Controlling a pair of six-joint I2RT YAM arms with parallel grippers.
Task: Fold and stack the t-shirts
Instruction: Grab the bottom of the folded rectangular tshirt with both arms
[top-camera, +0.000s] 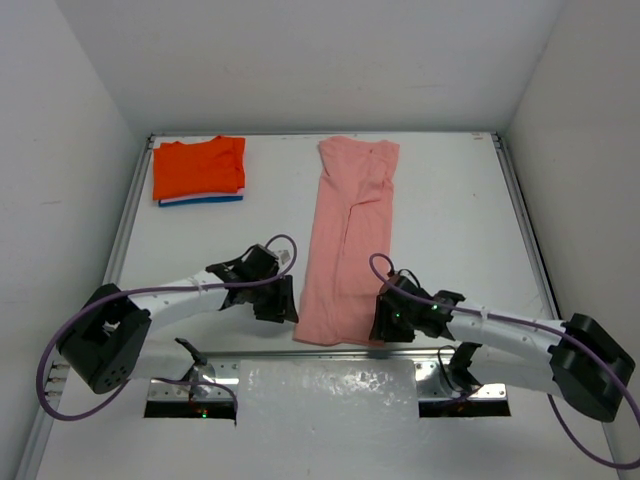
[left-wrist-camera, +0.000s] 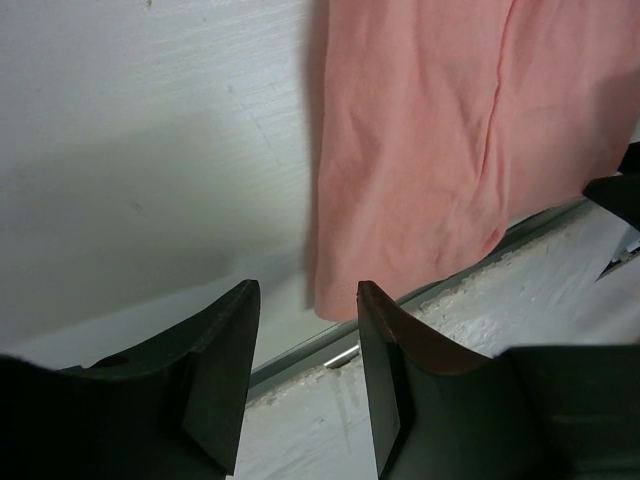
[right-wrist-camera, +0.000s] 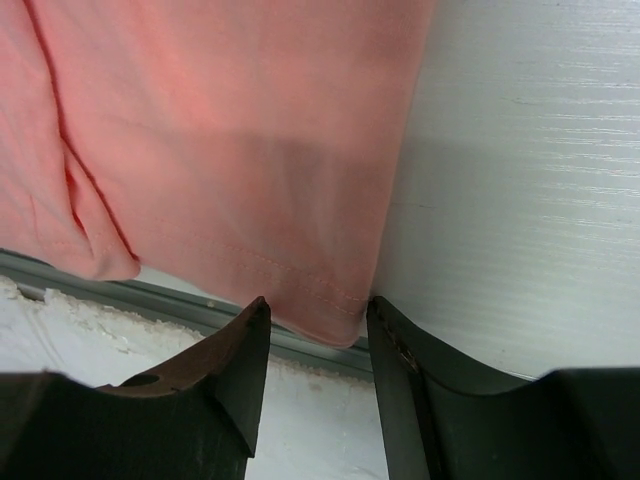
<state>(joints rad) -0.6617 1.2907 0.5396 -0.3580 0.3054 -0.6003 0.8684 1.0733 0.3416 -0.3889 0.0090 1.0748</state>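
Pink shirt folded to a strip; cross fold in hand
The pink shirt (top-camera: 345, 240) lies lengthwise at mid bench (top-camera: 450, 220), with its hem at the near edge. The left jaws stand apart just beside the near left corner. The right jaws stand apart with the near right corner at their tips. Neither pair is clamped. The next move probably calls for both pairs to close on the corners together, then carry the hem evenly toward the far end. The orange shirt (top-camera: 197, 168) lies folded far left on a blue shirt (top-camera: 200, 201)
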